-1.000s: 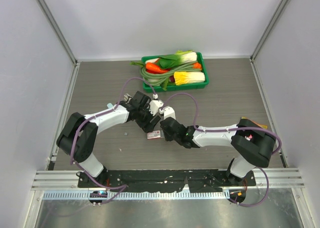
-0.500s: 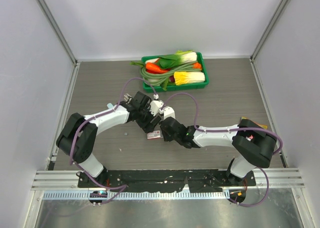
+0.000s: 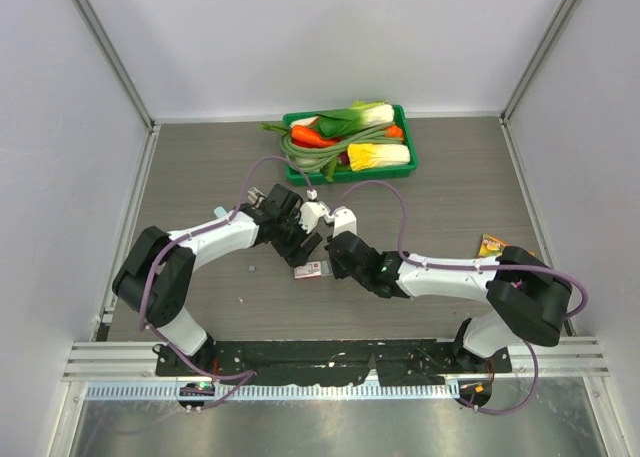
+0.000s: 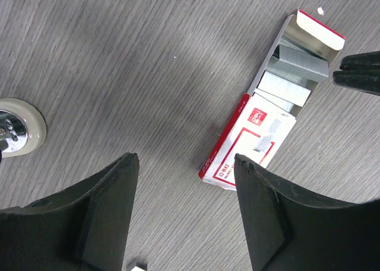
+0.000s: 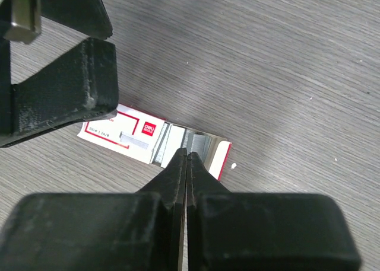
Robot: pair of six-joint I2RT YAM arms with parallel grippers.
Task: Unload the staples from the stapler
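Two grippers crowd the small red-and-white cardboard box [image 4: 252, 143]: right gripper [image 5: 186, 155] clamped tight, tips at its grey metal staple strips [image 4: 294, 72], left gripper [image 4: 183, 161] spread empty; stapler nowhere clear; a nudge may tip the box, scattering strips

Grey wood-grain table [image 3: 450, 197]: open staple box [image 4: 252, 140] centre, green vegetable tray [image 3: 380, 174] far edge.

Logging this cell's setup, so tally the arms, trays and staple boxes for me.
Arms: 2
Tray: 1
Staple box: 1
Total: 4
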